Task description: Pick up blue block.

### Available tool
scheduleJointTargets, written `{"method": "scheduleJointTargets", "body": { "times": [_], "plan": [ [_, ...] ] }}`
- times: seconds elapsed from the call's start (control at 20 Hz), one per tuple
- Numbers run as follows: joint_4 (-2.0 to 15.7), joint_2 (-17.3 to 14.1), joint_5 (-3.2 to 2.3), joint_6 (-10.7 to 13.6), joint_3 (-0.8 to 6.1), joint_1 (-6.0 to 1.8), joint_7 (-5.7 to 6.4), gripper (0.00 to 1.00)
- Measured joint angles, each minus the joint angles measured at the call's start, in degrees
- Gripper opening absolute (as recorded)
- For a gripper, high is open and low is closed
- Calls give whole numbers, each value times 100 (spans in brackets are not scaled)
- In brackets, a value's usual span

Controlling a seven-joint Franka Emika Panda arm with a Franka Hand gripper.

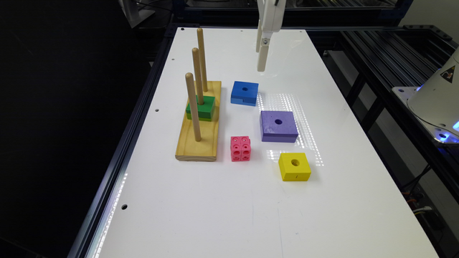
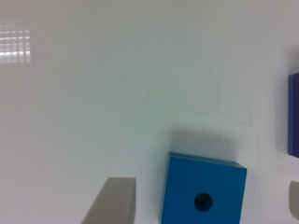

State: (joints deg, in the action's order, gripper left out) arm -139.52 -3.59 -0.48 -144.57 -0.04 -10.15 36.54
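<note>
The blue block (image 1: 244,92) lies flat on the white table (image 1: 229,208), a bright blue square with a round centre hole and a small notch in its near side edge. My gripper (image 1: 262,66) hangs above the table, just behind the block and slightly toward the exterior view's right. In the wrist view the blue block (image 2: 203,191) sits between two spread fingers (image 2: 114,203), well apart from both. The gripper (image 2: 205,186) is open and holds nothing.
A larger purple block (image 1: 278,125) (image 2: 293,114) lies just in front of the blue one. A yellow block (image 1: 294,166) and a pink cube (image 1: 240,148) lie nearer. On the exterior view's left stands a wooden base (image 1: 199,143) with three pegs and a green block (image 1: 200,106).
</note>
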Motion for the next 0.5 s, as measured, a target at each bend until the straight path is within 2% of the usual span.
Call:
{"method": "scheduleJointTargets", "body": {
  "times": [0.2, 0.5],
  "plan": [
    [54, -8, 0, 5, 2, -88, -91, 100],
    [68, -8, 0, 4, 18, -91, -94, 100]
  ]
}}
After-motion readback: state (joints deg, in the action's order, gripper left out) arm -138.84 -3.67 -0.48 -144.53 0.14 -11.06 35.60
